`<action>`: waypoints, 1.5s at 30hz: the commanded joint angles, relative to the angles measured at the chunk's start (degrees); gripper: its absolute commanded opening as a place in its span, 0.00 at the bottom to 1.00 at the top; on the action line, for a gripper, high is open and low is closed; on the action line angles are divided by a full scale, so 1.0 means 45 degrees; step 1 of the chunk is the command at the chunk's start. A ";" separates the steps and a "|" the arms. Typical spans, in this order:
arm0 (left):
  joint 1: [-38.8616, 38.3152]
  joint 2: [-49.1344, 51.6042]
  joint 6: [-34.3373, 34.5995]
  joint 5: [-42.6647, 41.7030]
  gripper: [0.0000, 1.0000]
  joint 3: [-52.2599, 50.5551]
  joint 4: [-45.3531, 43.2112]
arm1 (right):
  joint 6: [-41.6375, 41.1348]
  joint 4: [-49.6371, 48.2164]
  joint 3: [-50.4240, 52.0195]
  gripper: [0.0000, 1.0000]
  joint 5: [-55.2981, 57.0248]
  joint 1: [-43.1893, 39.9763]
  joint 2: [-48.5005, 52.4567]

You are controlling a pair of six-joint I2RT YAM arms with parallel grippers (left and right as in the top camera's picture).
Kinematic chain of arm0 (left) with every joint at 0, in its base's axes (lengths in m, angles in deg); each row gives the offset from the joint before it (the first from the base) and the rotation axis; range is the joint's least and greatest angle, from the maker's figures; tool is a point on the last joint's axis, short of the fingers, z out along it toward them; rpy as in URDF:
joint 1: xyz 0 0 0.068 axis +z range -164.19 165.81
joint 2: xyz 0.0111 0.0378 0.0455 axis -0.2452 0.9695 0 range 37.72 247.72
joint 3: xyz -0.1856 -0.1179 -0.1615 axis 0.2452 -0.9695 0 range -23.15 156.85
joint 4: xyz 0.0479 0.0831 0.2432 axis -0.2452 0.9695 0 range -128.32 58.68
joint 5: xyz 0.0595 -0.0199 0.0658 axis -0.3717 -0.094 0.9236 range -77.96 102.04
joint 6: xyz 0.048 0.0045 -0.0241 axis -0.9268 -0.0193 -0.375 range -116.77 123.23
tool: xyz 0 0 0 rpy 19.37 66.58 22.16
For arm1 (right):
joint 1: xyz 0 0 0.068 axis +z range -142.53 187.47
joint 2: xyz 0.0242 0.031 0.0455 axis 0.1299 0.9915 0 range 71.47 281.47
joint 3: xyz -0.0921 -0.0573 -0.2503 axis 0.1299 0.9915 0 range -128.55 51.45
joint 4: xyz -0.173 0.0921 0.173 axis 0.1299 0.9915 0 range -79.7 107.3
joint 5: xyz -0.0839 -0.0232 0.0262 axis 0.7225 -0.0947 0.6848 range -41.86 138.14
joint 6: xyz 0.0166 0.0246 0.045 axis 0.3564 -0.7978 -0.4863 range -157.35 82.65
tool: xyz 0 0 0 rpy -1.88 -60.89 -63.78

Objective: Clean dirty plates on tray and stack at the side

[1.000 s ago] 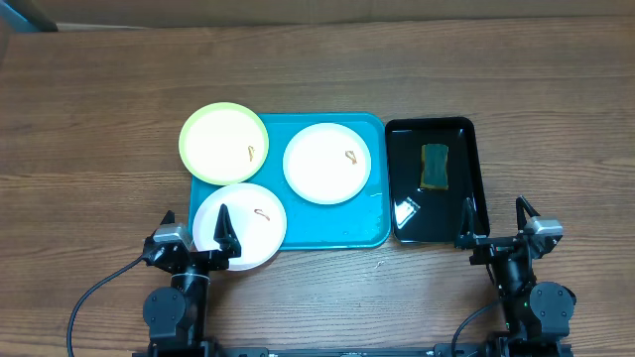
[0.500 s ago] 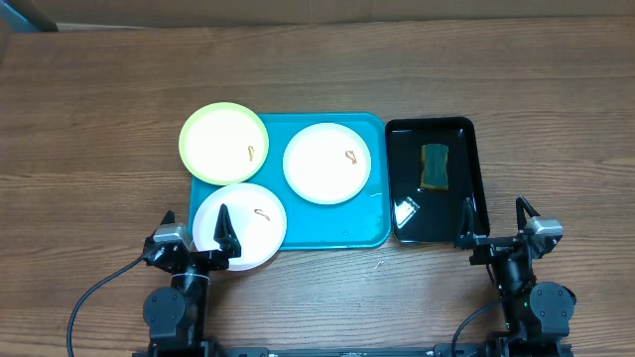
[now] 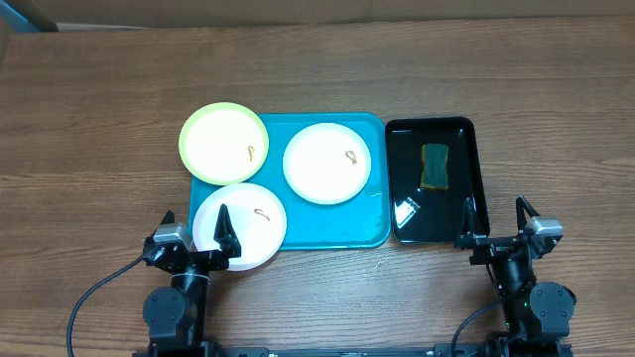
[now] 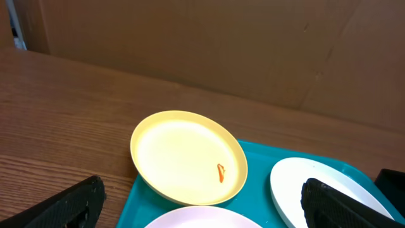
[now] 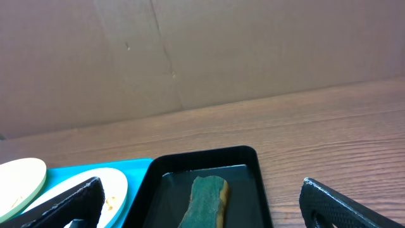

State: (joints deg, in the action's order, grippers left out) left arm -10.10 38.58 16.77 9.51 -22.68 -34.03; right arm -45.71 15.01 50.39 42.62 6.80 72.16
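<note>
From overhead, the turquoise tray [image 3: 337, 233] lies on the wooden table [image 3: 99, 99] and carries one white plate [image 3: 327, 163]. A second white plate [image 3: 239, 223] overhangs its near-left corner. The yellow-green plate [image 3: 223, 142] overlaps its far-left corner. Just to the right, a black tray [image 3: 477, 178] holds a green sponge [image 3: 435, 165]. The left gripper [image 3: 195, 233] and right gripper [image 3: 493, 226] stand spread wide, holding nothing.

In the left wrist view, the yellow-green plate lies ahead between parted fingers.

In the right wrist view, the sponge lies ahead, with the fingers wide apart.

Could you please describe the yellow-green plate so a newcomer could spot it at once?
Find the turquoise tray mid-table. At its far left corner a plate overhangs the rim. That yellow-green plate is the only coloured one; the right-hand plate and the near plate are white.
</note>
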 commanded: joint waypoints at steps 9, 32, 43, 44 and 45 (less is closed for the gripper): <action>-0.0010 -0.0112 0.0408 -0.0306 1.00 -0.0044 -0.0034 | -0.0277 -0.0277 0.0131 1.00 -0.0151 -0.0034 -0.0087; -0.0010 0.1783 0.0563 -0.3740 1.00 0.6543 0.3541 | -0.1132 0.5090 -0.7106 1.00 -0.1948 -0.0039 0.3687; -0.0015 1.0336 -0.1501 -0.5406 1.00 1.4790 1.1531 | 0.0345 1.2866 -1.7160 1.00 -0.2798 -0.0034 1.3590; -0.0015 1.1050 -0.1545 -0.5406 1.00 1.5431 1.2191 | 0.0345 1.3610 -1.7976 1.00 -0.2798 -0.0034 1.4304; -0.0010 1.1808 -0.1549 -0.5401 1.00 1.6087 1.2857 | 0.0311 1.4353 -1.8763 1.00 -0.2803 -0.0034 1.4994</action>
State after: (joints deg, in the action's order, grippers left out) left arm -10.10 83.19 13.01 -12.65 41.62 18.87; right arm -46.28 73.82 -23.64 30.79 6.78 131.72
